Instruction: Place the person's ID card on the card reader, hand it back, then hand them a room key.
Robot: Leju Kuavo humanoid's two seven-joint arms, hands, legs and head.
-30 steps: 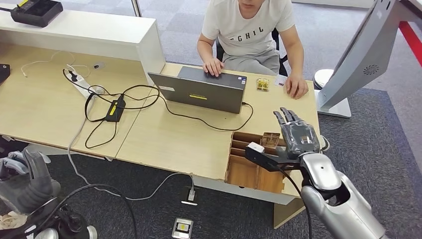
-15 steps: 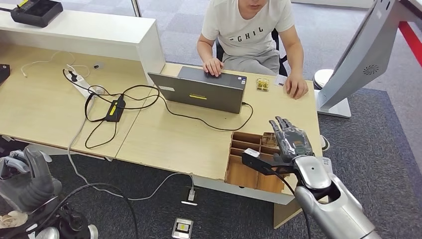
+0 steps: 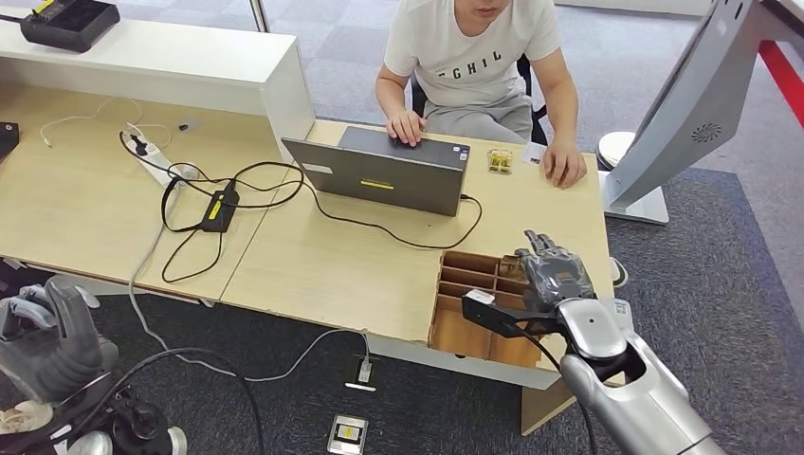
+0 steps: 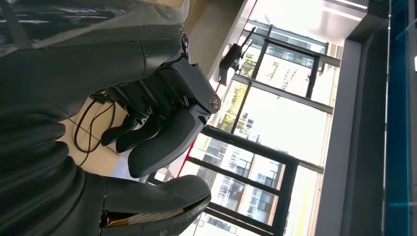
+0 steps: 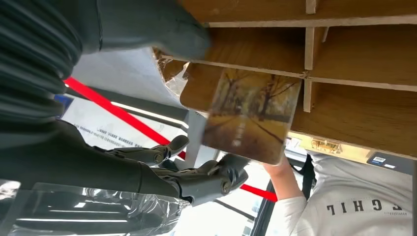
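My right hand (image 3: 553,275) reaches down into the far right compartments of the wooden organizer box (image 3: 465,327) at the desk's near edge. In the right wrist view a key card (image 5: 251,118) printed with autumn trees stands in a compartment. My thumb (image 5: 162,34) is on one side of it and my fingers (image 5: 211,177) on the other, closing on it. A white ID card (image 3: 534,152) lies by the person's hand (image 3: 566,169), next to a small yellow card reader (image 3: 500,160). My left hand (image 3: 47,341) hangs low beside the desk, holding nothing.
A person in a white T-shirt (image 3: 474,57) sits across the desk with one hand on a grey laptop (image 3: 389,171). Black cables and a power strip (image 3: 156,161) lie on the left of the desk. A grey kiosk stand (image 3: 683,104) rises at the right.
My right hand has sunk lower onto the box's compartments. The person and my left hand have barely moved.
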